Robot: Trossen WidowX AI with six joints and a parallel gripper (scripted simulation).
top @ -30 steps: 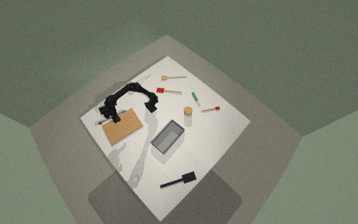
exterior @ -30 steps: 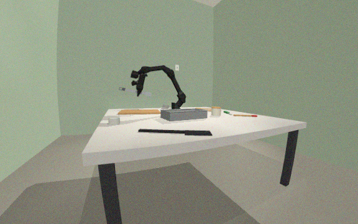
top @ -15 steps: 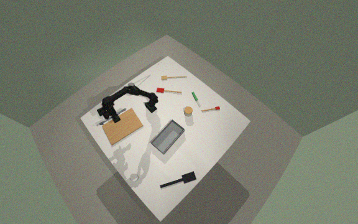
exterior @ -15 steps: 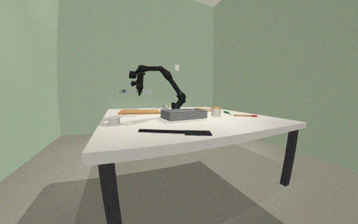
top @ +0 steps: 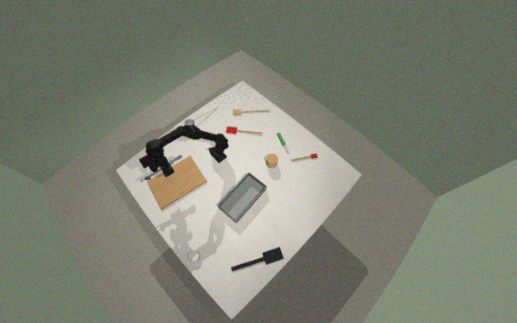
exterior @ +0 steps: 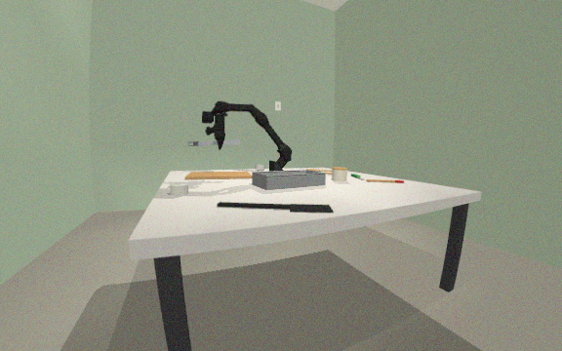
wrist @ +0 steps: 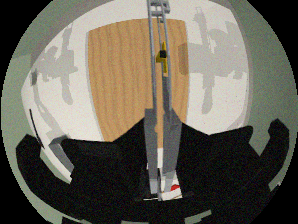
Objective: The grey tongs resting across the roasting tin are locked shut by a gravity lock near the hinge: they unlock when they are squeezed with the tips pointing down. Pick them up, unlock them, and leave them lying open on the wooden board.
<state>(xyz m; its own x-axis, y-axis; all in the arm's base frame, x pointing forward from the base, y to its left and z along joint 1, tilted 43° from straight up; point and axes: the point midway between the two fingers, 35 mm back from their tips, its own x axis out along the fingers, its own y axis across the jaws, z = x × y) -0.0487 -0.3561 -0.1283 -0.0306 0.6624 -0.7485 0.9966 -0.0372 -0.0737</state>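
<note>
My hand [exterior: 220, 144] is clamped on the tongs [exterior: 202, 143] — held level, high above the board [top: 178, 180], long axis crossing its near edge — I judge lowering comes next.

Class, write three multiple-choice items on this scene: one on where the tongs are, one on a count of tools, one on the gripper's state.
1. Where are the tongs?
A. In the air above the wooden board
B. Across the roasting tin
C. Flat on the table

2. How many tools with a red end lie on the table?
A. None
B. Two
C. Four

3. What is the gripper doing?
A. Open, holding nothing
B. Shut on the tongs
C. Shut on the cork-topped jar

Answers: 1 A, the exterior view shows them level in the air over the board; 2 B, the top view shows two; 3 B, the wrist view shows the tongs running out from between the fingers.
</note>
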